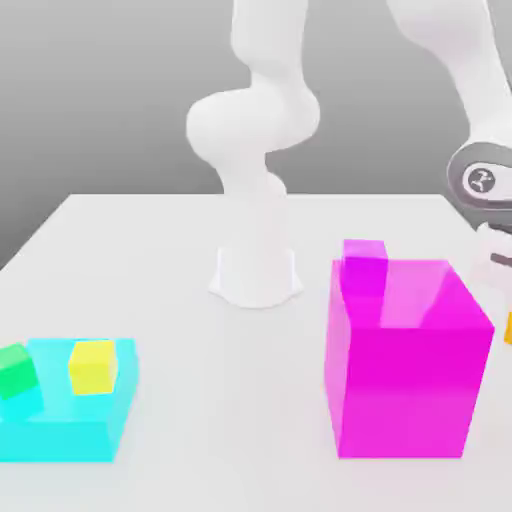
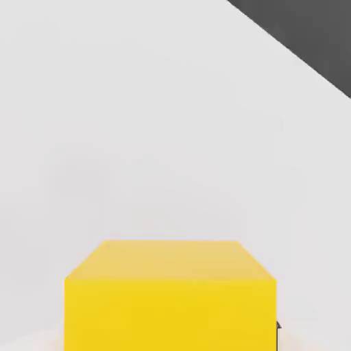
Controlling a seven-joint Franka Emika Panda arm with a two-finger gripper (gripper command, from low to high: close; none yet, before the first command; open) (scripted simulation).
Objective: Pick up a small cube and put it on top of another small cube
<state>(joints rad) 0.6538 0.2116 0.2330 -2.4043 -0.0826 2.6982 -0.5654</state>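
Smooth white table, orange cube, gripper-held

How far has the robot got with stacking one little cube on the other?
Done: the gripper looks shut on the orange cube, which sits close under the hand camera; in the exterior view the cube peeks out at the right edge, behind the large magenta block. Left: carrying it across the table to the green cube on the cyan block and setting it on top.
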